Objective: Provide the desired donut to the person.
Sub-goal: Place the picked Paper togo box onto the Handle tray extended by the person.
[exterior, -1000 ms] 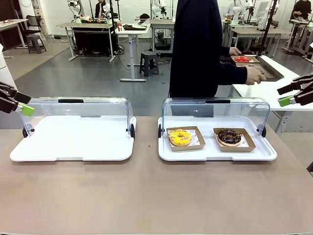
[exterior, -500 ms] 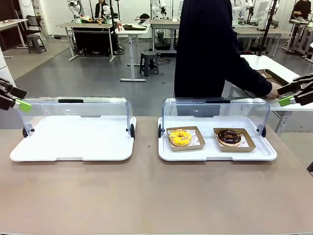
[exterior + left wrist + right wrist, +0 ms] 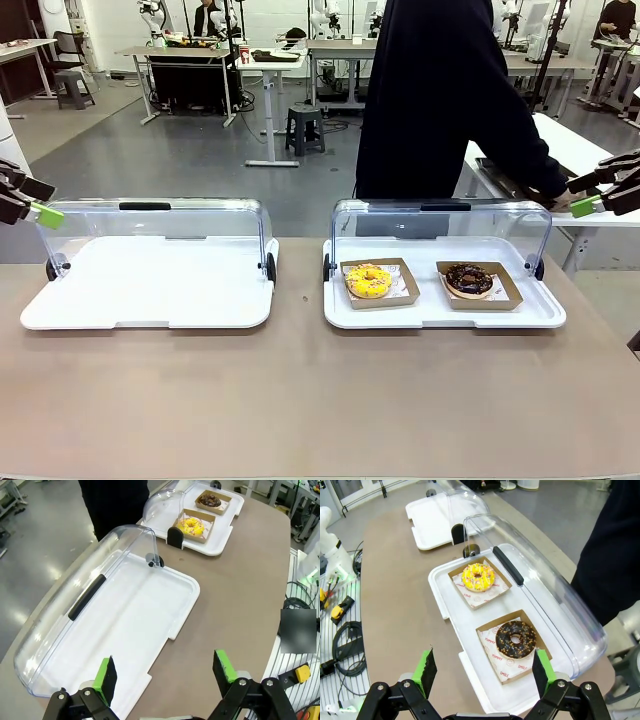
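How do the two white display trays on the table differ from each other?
The left tray holds nothing; the right tray holds a yellow donut and a chocolate donut, each in a brown paper box. Both trays are white, with clear lids tipped open towards the person.

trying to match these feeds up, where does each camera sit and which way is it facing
Front: between the arms, facing the person across the brown table; both open grippers at the edges.
Left wrist: above the empty white tray, left gripper below.
Right wrist: above the chocolate-glazed donut, right gripper below.
All show the yellow-iced donut.
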Robot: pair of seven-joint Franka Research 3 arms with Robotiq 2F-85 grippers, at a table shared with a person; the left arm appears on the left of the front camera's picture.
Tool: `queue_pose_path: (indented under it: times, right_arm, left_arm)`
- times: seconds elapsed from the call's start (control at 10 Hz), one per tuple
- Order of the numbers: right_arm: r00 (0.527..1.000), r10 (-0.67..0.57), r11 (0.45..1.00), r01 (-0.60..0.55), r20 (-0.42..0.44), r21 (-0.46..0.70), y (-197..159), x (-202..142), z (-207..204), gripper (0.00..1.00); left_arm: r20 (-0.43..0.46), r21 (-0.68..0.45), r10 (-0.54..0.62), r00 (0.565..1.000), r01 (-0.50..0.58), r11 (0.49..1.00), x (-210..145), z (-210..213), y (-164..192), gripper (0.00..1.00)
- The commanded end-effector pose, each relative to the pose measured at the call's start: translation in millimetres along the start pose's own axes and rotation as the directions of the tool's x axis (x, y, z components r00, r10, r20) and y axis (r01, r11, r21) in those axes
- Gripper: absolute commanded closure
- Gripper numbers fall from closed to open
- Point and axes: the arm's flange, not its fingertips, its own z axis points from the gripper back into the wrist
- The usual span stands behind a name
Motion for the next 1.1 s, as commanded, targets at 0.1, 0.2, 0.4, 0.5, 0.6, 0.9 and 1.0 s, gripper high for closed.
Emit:
queue_pose_path:
  times: [0.1, 0.2, 0.4, 0.5, 0.6, 0.9, 1.0]
  right_arm:
    - [1.000, 0.002, 1.000, -0.002, -0.002, 0.009, 0.3, -0.4, -0.8, 0.00]
    - [1.000, 0.002, 1.000, -0.002, -0.002, 0.009, 0.3, -0.4, -0.8, 0.00]
    - [1.000, 0.002, 1.000, -0.002, -0.002, 0.009, 0.3, -0.4, -0.8, 0.00]
    - [1.000, 0.002, 1.000, -0.002, -0.002, 0.009, 0.3, -0.4, -0.8, 0.00]
    - [1.000, 0.002, 1.000, -0.002, -0.002, 0.009, 0.3, -0.4, -0.8, 0.00]
    - [1.000, 0.002, 1.000, -0.002, -0.002, 0.009, 0.3, -0.4, -0.8, 0.00]
    - [1.000, 0.002, 1.000, -0.002, -0.002, 0.009, 0.3, -0.4, -0.8, 0.00]
  left_arm:
    - [0.001, 0.012, 0.012, 1.000, -0.012, 1.000, 1.1, 0.2, -0.2, 0.00]
    - [0.001, 0.012, 0.012, 1.000, -0.012, 1.000, 1.1, 0.2, -0.2, 0.00]
    - [0.001, 0.012, 0.012, 1.000, -0.012, 1.000, 1.1, 0.2, -0.2, 0.00]
    - [0.001, 0.012, 0.012, 1.000, -0.012, 1.000, 1.1, 0.2, -0.2, 0.00]
    - [0.001, 0.012, 0.012, 1.000, -0.012, 1.000, 1.1, 0.2, -0.2, 0.00]
    - [0.001, 0.012, 0.012, 1.000, -0.012, 1.000, 1.1, 0.2, -0.2, 0.00]
    - [0.001, 0.012, 0.012, 1.000, -0.012, 1.000, 1.1, 0.2, -0.2, 0.00]
